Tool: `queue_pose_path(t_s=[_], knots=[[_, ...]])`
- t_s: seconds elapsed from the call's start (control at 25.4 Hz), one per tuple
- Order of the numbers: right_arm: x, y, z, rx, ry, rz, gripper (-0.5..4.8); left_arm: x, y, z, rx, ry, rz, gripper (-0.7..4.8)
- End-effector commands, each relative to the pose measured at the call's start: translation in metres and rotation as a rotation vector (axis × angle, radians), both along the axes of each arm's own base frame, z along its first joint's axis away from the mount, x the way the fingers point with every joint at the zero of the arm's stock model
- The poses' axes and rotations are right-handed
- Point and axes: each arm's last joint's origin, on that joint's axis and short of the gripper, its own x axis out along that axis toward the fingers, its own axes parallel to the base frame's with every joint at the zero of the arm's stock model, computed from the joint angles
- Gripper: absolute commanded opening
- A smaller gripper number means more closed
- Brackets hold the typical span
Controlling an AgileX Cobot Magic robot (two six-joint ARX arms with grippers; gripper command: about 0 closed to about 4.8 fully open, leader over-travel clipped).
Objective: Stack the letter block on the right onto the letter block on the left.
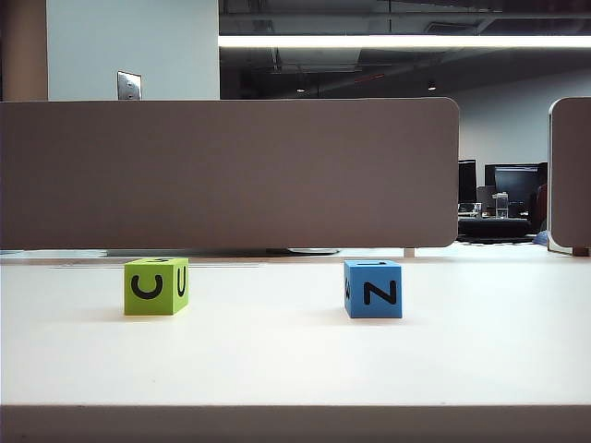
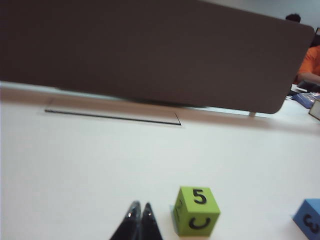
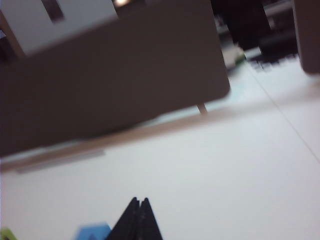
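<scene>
Green block [image 2: 196, 211] sat well below the pinched-shut left claw [image 2: 139, 214]; blue block [image 3: 92, 232] well below the shut right claw [image 3: 139, 204], both empty, both arms moving.

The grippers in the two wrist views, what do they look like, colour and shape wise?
Only the fingertips show. The left gripper ends in two glossy black fingers that taper to sharp points, with small highlights near the tips. The right gripper looks the same: two dark, wedge-shaped fingers narrowing to points, though that picture is blurred. No cables, markings or arm links show in any view, and the exterior view shows no arm at all.
</scene>
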Motion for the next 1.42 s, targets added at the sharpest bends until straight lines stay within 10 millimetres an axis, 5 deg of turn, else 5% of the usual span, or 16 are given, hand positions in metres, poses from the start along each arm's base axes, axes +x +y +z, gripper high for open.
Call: queue_pose_path(t_s=[0.04,0.31,0.47,0.63,0.87,1.26,1.42], knots=[[-0.015,0.0,0.043,-0.025,-0.092,0.008,-0.02,-0.003,-0.005,0.015,-0.021,0.009,-0.089,-0.06],[-0.021,-0.001,0.105,-0.22,-0.061,-0.023,-0.02,-0.006,-0.01,0.071,0.068,0.031,-0.2,-0.06],[0.008,0.001,0.15,-0.233,0.077,-0.011,-0.02,0.009,-0.009,0.11,0.157,0.038,-0.128,-0.06],[0.036,0.002,0.164,-0.242,0.239,0.007,-0.02,0.029,-0.01,0.123,0.179,0.11,-0.141,-0.06],[0.084,0.007,0.166,-0.242,0.444,0.044,-0.01,0.052,-0.013,0.135,0.172,0.153,-0.21,-0.06],[0.139,0.083,0.14,-0.366,0.569,0.259,-0.01,0.089,-0.014,0.132,0.173,0.305,-0.172,-0.05],[0.163,0.107,0.123,-0.283,0.562,0.472,0.0,0.098,-0.016,0.126,0.172,0.335,-0.191,-0.06]])
